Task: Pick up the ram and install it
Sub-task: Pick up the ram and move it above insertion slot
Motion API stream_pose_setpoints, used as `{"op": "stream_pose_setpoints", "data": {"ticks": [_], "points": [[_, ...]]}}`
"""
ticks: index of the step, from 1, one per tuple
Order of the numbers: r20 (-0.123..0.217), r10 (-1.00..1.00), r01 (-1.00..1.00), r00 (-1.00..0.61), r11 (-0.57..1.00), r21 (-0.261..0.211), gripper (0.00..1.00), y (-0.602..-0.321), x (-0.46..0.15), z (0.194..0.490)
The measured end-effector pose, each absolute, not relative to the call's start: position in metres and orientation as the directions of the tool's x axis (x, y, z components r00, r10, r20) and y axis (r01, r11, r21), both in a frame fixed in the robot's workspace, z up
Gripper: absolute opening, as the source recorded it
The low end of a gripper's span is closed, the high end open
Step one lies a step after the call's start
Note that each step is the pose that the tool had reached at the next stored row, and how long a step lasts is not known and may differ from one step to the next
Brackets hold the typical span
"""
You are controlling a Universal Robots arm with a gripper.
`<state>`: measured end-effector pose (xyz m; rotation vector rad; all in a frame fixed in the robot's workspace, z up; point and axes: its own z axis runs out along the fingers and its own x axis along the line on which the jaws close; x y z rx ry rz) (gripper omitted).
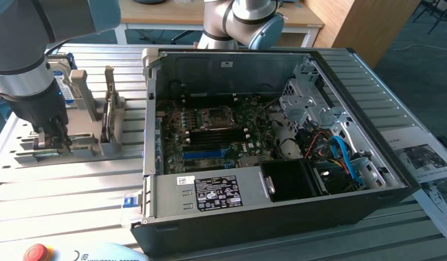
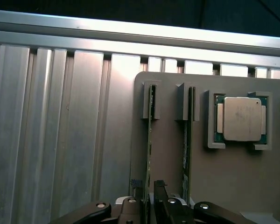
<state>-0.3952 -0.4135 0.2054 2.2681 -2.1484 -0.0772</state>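
In the wrist view two rams stand on edge in the slots of a grey holder (image 2: 168, 154). My gripper (image 2: 149, 198) is low over one ram (image 2: 150, 135), a thin green stick still seated in its slot. The jaws are open, with one finger (image 2: 136, 201) on each side of the stick's near end and a narrow gap to it. The other ram (image 2: 187, 140) stands parallel beside it. In the exterior view the gripper (image 1: 53, 142) hangs over the holder (image 1: 64, 147) at the exterior view's left, beside the open computer case (image 1: 267, 136) with its motherboard (image 1: 209, 136).
A processor chip (image 2: 241, 118) lies in a recess of the holder beside the rams. A hard drive (image 1: 64, 81) stands on edge behind the arm. The ribbed aluminium table (image 1: 64, 196) carries papers (image 1: 427, 163) at the exterior view's right and a red stop button (image 1: 36, 253) at the front.
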Motion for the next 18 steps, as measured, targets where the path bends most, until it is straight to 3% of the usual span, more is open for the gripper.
{"op": "stream_pose_setpoints", "data": {"ticks": [18], "points": [[-0.025, -0.998, -0.997, 0.054, -0.055, 0.046, 0.24, -0.4113, -0.3963, 0.2018]]}}
